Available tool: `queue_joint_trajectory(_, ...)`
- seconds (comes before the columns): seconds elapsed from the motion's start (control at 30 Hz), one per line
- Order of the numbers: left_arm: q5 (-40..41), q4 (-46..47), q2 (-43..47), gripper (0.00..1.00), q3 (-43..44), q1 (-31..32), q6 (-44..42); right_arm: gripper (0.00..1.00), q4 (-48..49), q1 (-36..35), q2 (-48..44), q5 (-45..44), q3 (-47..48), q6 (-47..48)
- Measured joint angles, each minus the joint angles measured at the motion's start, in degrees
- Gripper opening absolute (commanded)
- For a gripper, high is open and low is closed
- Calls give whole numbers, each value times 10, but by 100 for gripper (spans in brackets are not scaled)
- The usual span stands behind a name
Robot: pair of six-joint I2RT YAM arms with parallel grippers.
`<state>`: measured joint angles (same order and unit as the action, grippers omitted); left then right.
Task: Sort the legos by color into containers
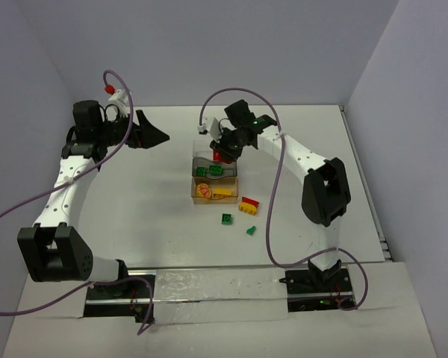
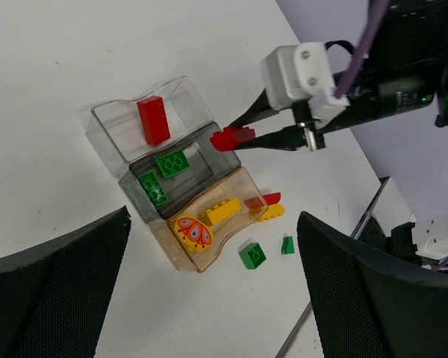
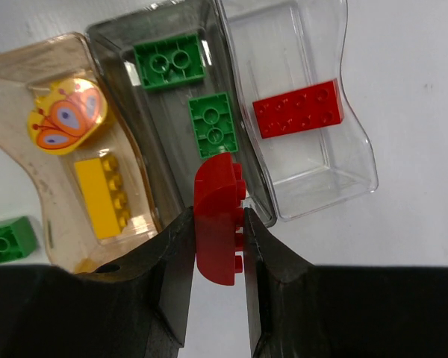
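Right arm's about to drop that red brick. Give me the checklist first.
1. Grip: right gripper shut on held brick. Ok.
2. Clear tray holds only a red brick. Ok.
3. Free space in clear tray. Ok.
4. Held brick above clear tray, not grey tray: it is over the end of the grey tray. Not yet.
5. Left gripper open, away from the trays. Ok.
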<state>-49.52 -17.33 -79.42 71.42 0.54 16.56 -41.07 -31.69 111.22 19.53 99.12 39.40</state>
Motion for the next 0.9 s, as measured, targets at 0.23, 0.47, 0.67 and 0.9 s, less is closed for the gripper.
queue_joint_trajectory(0.23, -1, 9, 0, 99, 0, 0, 8, 0, 14, 12, 26, -11, 15, -1)
queue_joint_trajectory(0.47, -3, 10, -1, 99, 0, 0, 9, 2, 34, 16, 42, -24, 45, 10)
queue_joint_trajectory(0.67, -5, 11, -2, 99, 0, -8, 10, 2, 43, 24, 89, -37, 89, 16)
queue_joint_trajectory(0.9, -6, 11, -2, 99, 0, -19, 11, 8, 45, 27, 120, -53, 97, 26)
